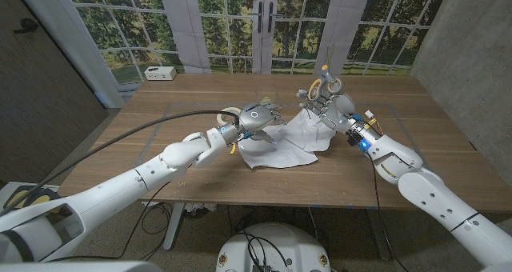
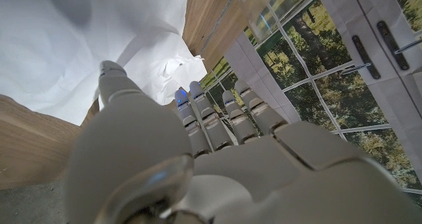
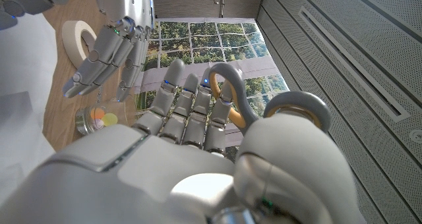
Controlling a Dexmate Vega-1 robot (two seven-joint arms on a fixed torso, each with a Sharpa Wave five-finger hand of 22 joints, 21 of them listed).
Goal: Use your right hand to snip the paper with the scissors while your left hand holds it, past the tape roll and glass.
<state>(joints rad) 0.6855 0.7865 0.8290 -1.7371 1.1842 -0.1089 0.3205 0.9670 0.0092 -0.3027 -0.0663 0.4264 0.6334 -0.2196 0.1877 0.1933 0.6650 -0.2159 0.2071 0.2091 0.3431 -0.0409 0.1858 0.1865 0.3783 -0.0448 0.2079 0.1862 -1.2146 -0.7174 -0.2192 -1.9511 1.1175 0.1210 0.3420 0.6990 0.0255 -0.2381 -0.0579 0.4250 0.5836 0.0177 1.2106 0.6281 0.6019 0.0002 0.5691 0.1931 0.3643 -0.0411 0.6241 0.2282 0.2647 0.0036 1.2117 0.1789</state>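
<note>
I have the scissors (image 1: 324,86) gripped in my right hand (image 1: 334,106) over the white paper (image 1: 284,144) mid-table, my left hand (image 1: 258,117) spread above it, so next I must pin the sheet.

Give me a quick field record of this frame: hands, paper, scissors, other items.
left hand: at the far-left part of the paper, fingers over it
right hand: holds the scissors, raised at the paper's far right edge
scissors: grey and orange loops upright, blades hidden
paper: white, crumpled, mid-table
tape roll: on the table beyond the paper
glass: beside the paper, coloured bits inside
cut: cannot tell
</note>
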